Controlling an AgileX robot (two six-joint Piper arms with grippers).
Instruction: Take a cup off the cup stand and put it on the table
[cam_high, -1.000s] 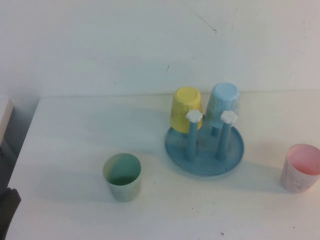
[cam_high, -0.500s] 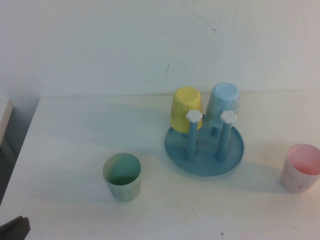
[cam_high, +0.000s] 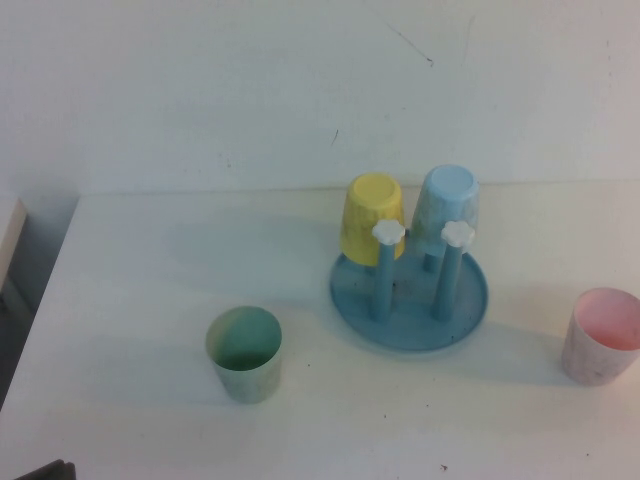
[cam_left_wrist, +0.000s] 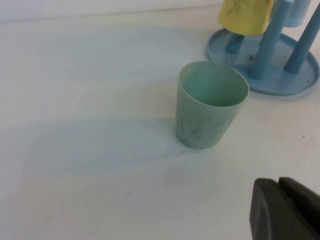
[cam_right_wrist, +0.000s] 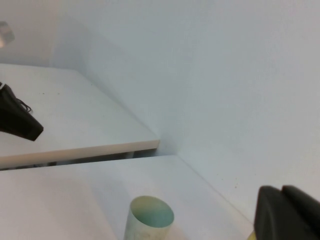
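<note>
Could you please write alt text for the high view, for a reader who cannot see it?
A round blue cup stand on a white table holds an upturned yellow cup and light blue cup. A pale pink plastic cup stands upright at right, a green cup at left. Only the left claw shows, at the bottom edge.

My left gripper (cam_left_wrist: 280, 186) sits low over the white counter (cam_left_wrist: 90, 150), jaws closed, holding nothing. A pale green cup (cam_left_wrist: 210, 104) stands upright, mouth up, empty, apart from me. Beyond it is the cup stand (cam_left_wrist: 280, 82), blue tray with blue pegs (cam_left_wrist: 265, 47). A yellow cup (cam_left_wrist: 246, 16) hangs upside down on one peg; light blue cup (cam_left_wrist: 298, 10) partly visible behind.
</note>
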